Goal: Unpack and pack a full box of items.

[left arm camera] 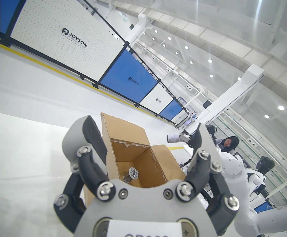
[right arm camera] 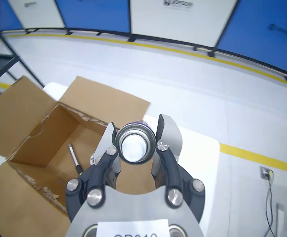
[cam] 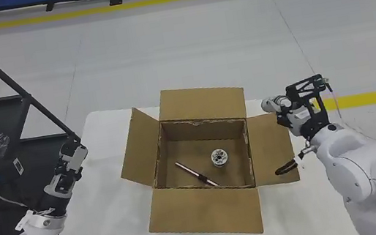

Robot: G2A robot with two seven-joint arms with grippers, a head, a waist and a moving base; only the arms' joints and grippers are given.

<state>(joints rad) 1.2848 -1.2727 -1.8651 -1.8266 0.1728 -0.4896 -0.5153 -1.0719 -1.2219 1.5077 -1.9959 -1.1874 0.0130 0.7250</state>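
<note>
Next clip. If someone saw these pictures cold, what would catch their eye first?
First, the open brown cardboard box in the middle of the white table, holding just a thin dark rod and a small round metal part. Then the right gripper, shut on a silver cylindrical metal can at the box's right side, while the left gripper hangs open beside the opposite side.

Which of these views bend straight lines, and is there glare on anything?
Left wrist view: strong fisheye, the panel wall tilts and curves, ceiling lamps flare. Right wrist view: the yellow floor line bows; light glints on the can in the right end effector. Top view: lines run straight, the box is darker inside.
</note>
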